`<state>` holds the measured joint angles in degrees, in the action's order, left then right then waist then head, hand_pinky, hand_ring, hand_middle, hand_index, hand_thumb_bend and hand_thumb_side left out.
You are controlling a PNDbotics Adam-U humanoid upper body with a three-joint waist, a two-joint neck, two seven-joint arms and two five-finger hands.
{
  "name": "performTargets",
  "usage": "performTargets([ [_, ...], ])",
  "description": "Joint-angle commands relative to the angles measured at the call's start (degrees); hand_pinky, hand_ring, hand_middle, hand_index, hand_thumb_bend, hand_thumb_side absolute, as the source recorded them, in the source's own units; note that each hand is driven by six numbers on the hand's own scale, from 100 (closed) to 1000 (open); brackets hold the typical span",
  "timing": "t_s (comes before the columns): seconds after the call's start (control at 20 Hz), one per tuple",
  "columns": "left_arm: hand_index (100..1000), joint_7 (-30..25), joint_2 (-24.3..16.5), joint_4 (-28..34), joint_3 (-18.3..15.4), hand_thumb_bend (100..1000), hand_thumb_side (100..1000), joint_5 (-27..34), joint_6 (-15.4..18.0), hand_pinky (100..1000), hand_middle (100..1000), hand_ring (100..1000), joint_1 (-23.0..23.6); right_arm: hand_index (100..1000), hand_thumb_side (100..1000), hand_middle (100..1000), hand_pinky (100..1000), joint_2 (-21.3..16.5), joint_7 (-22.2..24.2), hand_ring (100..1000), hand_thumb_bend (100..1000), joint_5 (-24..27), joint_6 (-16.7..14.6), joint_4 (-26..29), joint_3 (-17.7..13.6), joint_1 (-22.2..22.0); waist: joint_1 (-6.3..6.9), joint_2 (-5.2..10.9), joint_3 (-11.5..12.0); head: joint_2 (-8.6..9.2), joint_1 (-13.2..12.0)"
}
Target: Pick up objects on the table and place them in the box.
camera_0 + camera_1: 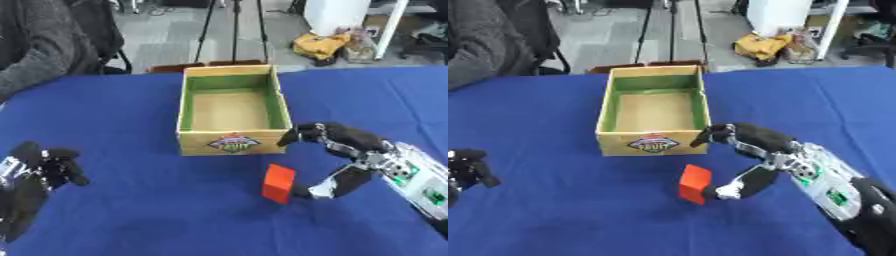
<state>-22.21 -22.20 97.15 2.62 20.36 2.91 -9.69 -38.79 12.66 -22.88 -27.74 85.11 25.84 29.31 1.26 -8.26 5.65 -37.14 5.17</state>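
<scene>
While the right hand arcs open, thumb tip near the orange block on the cloth, box just beyond its fingers, I'd say it's light, rigid: pinch opposite flat faces. Left hand idles curled.

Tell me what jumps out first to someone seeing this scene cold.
The red block on the blue table, just in front of the open cardboard box. The right hand arches beside it, thumb near the block, fingers above. The left hand idles, curled, at the left edge.
</scene>
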Motion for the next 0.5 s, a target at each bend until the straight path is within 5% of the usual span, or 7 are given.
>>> performTargets([
  [0.05, 731, -0.04, -0.73, 0.72, -0.09, 234, 1000, 0.14, 0.0, 632, 507, 506, -0.85, 872, 679, 768, 814, -0.43, 0.12, 840, 563, -0.21, -0.03, -0.02, -0.25, 1.3, -0.01, 0.78, 0.09, 0.25, 0.18],
  [0.5, 730, -0.09, -0.51, 0.69, 0.04, 234, 1000, 0.07, 0.03, 632, 506, 505, -0.95, 860, 579, 751, 809, 0.87, 1.89, 820, 513, -3.44, -1.03, -4.48, 0.36, 1.29, 0.13, 0.64, 1.18, -0.01, 0.26],
])
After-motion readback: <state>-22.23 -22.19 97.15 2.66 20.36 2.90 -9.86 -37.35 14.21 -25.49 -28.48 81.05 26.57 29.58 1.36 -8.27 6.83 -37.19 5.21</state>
